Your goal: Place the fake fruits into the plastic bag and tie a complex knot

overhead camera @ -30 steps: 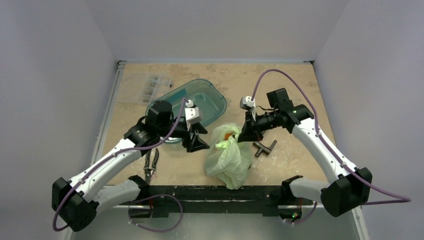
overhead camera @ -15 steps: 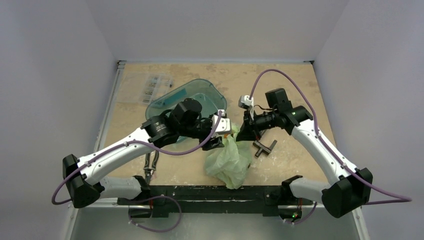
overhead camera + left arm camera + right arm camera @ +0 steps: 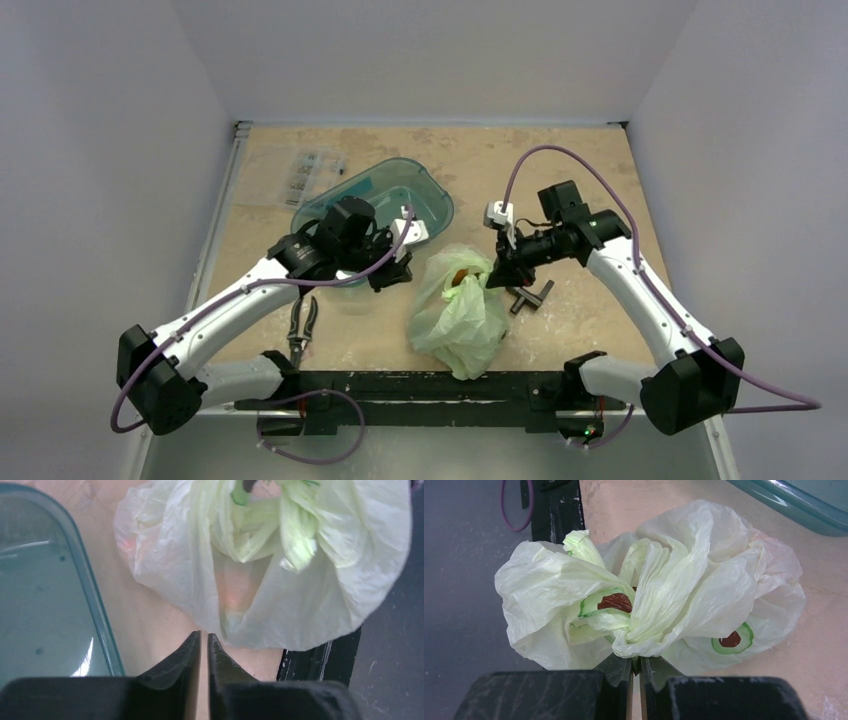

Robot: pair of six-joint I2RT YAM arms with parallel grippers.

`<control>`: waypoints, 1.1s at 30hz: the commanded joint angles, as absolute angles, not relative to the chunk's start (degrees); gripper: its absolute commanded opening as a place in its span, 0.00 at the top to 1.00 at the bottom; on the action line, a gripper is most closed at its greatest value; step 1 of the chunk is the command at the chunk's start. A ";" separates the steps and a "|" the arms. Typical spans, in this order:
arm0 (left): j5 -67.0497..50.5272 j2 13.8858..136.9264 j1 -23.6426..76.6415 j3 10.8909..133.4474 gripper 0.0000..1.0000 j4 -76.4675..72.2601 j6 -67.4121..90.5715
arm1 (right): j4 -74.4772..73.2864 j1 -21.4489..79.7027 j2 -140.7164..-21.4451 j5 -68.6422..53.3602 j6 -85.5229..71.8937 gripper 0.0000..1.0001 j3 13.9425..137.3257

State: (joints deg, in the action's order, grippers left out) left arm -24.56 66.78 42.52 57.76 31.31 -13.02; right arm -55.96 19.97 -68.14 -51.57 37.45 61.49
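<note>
The pale green plastic bag (image 3: 458,318) lies bunched on the table between the arms, printed with avocado pictures (image 3: 732,639). An orange fruit (image 3: 459,275) shows at its mouth, and an orange tint shows through the film in the left wrist view (image 3: 235,587). The other fruits are hidden inside the bag. My right gripper (image 3: 498,273) is shut on a gathered fold of the bag (image 3: 649,645) at the bag's upper right. My left gripper (image 3: 392,272) is shut and empty, just left of the bag (image 3: 280,580) and apart from it, by the tub's near rim.
A translucent teal tub (image 3: 425,195) stands behind the left gripper; its rim shows in the left wrist view (image 3: 95,610). Pliers (image 3: 300,325) lie at the front left. A black T-shaped tool (image 3: 527,293) lies under the right wrist. A clear packet (image 3: 300,175) lies at the back left.
My left gripper reached to the bag's mouth half a second ago, then drew back left, away from it. My right gripper has shifted slightly toward the front right, still holding the bag.
</note>
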 commanded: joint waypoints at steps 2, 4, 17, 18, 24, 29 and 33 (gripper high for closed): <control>-34.96 63.01 45.63 59.85 0.52 31.78 -16.88 | -59.90 19.09 -69.71 -53.62 41.98 1.00 65.04; -31.00 63.31 49.14 60.32 0.36 31.74 -20.35 | -58.25 19.09 -69.97 -55.31 38.76 1.00 64.91; -13.91 72.73 56.12 68.62 0.31 26.68 -19.02 | -43.47 22.22 -66.90 -57.68 22.11 1.00 61.46; -13.79 72.79 56.16 68.79 0.35 26.79 -19.47 | -43.87 22.25 -66.75 -57.20 22.79 1.00 61.26; -16.46 72.62 56.27 68.16 1.00 29.27 -22.03 | -48.97 22.24 -67.21 -55.68 28.54 1.00 62.68; -18.41 70.18 52.87 61.70 1.00 28.51 -17.68 | -57.18 21.55 -67.51 -50.28 37.86 1.00 63.61; -20.04 69.02 49.11 56.82 1.00 26.40 -14.37 | -61.00 20.53 -67.08 -46.57 43.97 1.00 62.82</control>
State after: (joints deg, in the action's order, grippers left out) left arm -19.44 71.66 53.10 61.19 26.15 -18.37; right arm -53.25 22.11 -68.20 -52.97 35.24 61.69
